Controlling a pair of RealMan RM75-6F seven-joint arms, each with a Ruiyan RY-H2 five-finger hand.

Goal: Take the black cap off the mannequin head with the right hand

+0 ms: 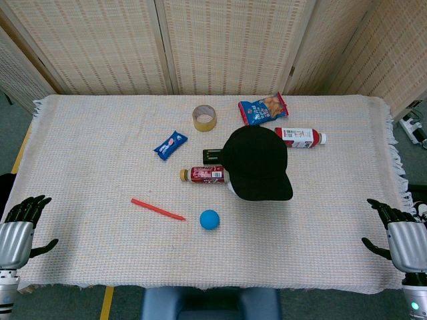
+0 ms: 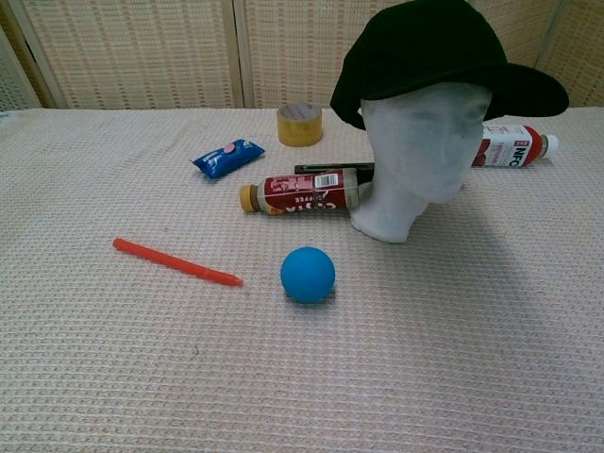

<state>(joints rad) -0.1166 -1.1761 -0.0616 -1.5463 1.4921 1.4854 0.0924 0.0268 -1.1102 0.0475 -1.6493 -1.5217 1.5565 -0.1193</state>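
A black cap [image 1: 258, 162] [image 2: 439, 58] sits on a white mannequin head [image 2: 412, 151] that stands upright near the middle of the table, brim pointing toward the front right. My right hand [image 1: 401, 235] hovers at the table's front right edge, fingers spread and nothing in it, well away from the cap. At the front left edge my left hand [image 1: 19, 223] is likewise spread and holds nothing. Neither hand shows in the chest view.
Near the head lie a blue ball [image 1: 209, 219], a red pen [image 1: 157, 209], a red-labelled bottle [image 1: 205, 175], a blue packet [image 1: 170, 145], a tape roll [image 1: 205, 118], a snack bag [image 1: 263, 109] and a second bottle [image 1: 299, 137]. A woven cloth [image 1: 87, 167] covers the table.
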